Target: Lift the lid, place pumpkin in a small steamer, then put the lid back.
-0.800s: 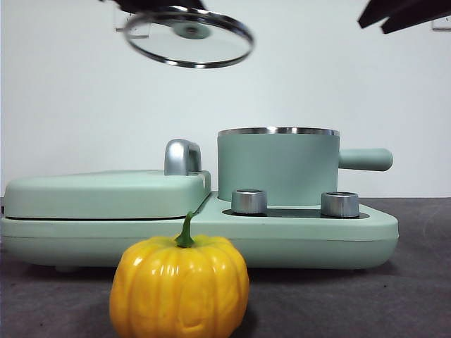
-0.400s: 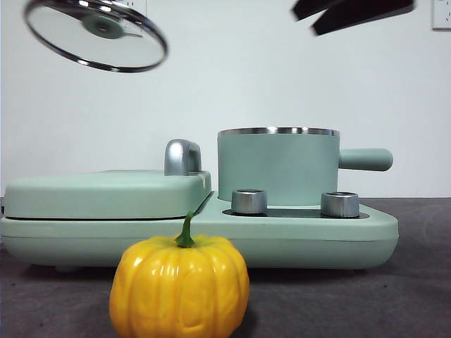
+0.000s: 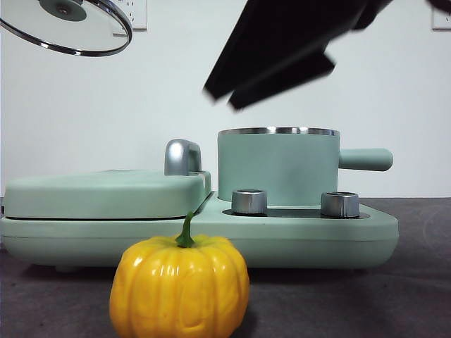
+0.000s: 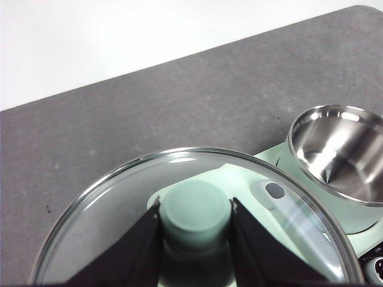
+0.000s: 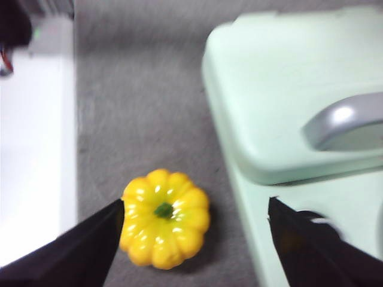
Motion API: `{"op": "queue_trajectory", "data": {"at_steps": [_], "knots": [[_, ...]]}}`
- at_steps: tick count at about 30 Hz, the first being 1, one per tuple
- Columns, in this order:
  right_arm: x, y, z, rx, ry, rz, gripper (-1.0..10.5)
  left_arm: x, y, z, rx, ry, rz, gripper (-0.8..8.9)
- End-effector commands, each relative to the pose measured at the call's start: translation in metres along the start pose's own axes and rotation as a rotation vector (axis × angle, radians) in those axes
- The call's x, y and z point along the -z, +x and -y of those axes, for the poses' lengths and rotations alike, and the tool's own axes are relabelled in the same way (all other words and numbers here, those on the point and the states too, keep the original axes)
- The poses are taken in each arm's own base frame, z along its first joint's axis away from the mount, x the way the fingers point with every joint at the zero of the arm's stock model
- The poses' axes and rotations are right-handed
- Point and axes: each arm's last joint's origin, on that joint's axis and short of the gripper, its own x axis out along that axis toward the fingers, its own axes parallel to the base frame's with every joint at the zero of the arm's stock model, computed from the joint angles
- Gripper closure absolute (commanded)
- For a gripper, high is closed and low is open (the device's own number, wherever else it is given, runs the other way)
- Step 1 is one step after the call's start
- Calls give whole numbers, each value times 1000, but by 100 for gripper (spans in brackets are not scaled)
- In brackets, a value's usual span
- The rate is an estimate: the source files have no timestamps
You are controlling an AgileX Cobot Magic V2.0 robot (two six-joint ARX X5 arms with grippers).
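Note:
High at the front view's top left hangs the glass lid [image 3: 67,28], tilted. My left gripper [image 4: 195,215] is shut on the lid's mint knob [image 4: 195,210], and the steel rim [image 4: 108,179] rings the jaws. The steamer [image 3: 278,165] stands uncovered on the base appliance, its steel inside [image 4: 338,152] bare. The yellow pumpkin [image 3: 180,285] rests on the grey table in front of the appliance. My right gripper [image 3: 222,98] comes in dark from the upper right, above the steamer. It stands open high over the pumpkin [image 5: 164,216], which lies between its jaws.
The wide mint base appliance [image 3: 106,232] carries a flat griddle cover [image 3: 106,191] with a steel handle [image 3: 182,156] on the left. Two steel dials [image 3: 249,201] stand on its front. The steamer's side handle [image 3: 366,159] points right.
The lid has moved left and upward with my left gripper. My right gripper has come down and leftward from the top right corner, now large over the steamer.

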Motion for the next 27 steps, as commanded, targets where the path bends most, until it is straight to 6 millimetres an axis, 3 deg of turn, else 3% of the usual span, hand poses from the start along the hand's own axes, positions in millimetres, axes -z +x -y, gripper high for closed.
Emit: {"op": "queue_trajectory", "data": {"at_steps": [1, 14, 27], "knots": [[-2, 14, -4, -29, -36, -35, 543, -8, -2, 0, 1, 10, 43, 804], [11, 63, -5, -93, -33, -149, 508, -7, -1, 0, 2, 13, 35, 804], [24, 83, -3, -120, -5, -221, 472, -7, -1, -1, -3, 21, 34, 804]]}}
